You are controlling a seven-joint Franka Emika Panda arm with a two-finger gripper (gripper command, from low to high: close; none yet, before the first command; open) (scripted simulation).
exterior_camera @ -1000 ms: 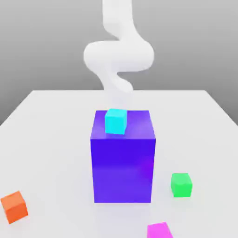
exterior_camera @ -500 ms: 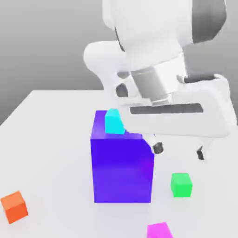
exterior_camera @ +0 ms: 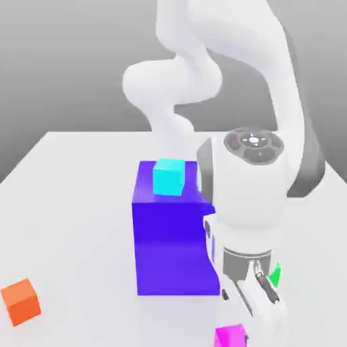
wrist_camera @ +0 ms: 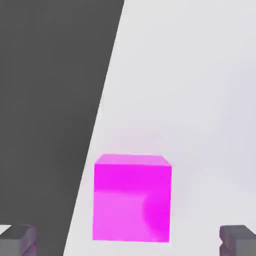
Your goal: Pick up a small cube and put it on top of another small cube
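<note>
The small cube (wrist_camera: pixel 132 197), plain magenta, rests on the white table close to its edge. My gripper (wrist_camera: pixel 128 242) hangs over it, open, with one grey fingertip (wrist_camera: pixel 17 240) on either side and well apart from it. In the exterior view the same magenta cube (exterior_camera: pixel 229 335) peeks out at the bottom, just under the lowered white arm (exterior_camera: pixel 251 203). The other small cube (exterior_camera: pixel 275 274), bright green, is mostly hidden behind the wrist, with just a sliver showing.
A big purple block (exterior_camera: pixel 166 244) stands mid-table, just to the exterior view's left of the arm, with a cyan cube (exterior_camera: pixel 168 177) on top. An orange cube (exterior_camera: pixel 20 301) sits at the front left. The table's edge (wrist_camera: pixel 95 150) runs beside the magenta cube.
The arm has swung forward and down from behind the purple block to the front right, over the magenta cube. It now covers most of the green cube. The fingers have stayed open.
</note>
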